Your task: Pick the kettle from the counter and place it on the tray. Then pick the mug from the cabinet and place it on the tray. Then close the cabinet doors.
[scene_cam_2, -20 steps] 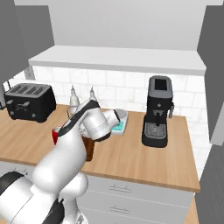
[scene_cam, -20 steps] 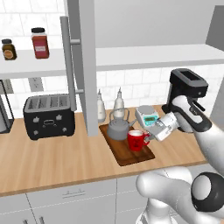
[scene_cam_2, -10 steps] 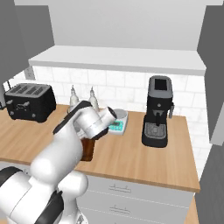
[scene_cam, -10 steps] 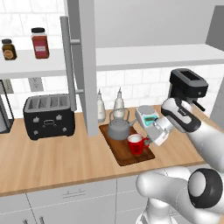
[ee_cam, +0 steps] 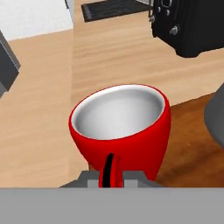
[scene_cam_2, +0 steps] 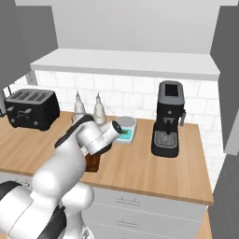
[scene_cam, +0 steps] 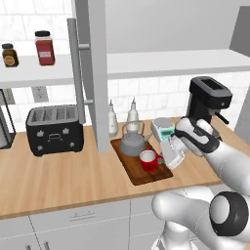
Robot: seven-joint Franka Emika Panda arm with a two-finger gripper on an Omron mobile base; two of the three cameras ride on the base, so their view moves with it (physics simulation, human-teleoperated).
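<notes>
The red mug (scene_cam: 147,160) is held tilted just above the dark-brown tray (scene_cam: 134,172) on the counter (scene_cam: 58,178), just in front of the grey kettle (scene_cam: 131,144), which sits on the tray. My gripper (scene_cam: 163,157) is at the mug's right side, shut on its handle. In the hand view the mug (ee_cam: 127,127) is very close, with its handle between my gripper (ee_cam: 110,177) fingers; the kettle (ee_cam: 216,118) edges in at the right over the tray (ee_cam: 192,131). The cabinet (scene_cam: 171,63) is open, its left door (scene_cam: 97,73) swung out.
A black toaster (scene_cam: 53,129) stands left of the tray, two white bottles (scene_cam: 133,114) behind it. A small white scale (scene_cam: 163,128) and a black coffee machine (scene_cam: 207,100) are at the right. Two jars (scene_cam: 44,46) sit on the white shelf.
My gripper has come down and slightly left with the mug, and the mug is now held tilted just over the tray in front of the kettle.
</notes>
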